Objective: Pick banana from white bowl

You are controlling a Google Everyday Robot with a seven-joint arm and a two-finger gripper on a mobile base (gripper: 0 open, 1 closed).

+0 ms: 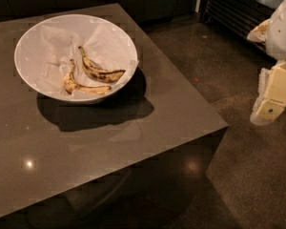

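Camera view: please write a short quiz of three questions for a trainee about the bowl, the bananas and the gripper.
1. True or false: the gripper is over the white bowl.
2. How many bananas lie in the bowl? A one, B two, C three.
3. Fill in: the darker, thicker banana lies ___ the camera than the thinner banana.

Key
1. False: it hangs at the right, off the table, over the floor.
2. B
3. farther from
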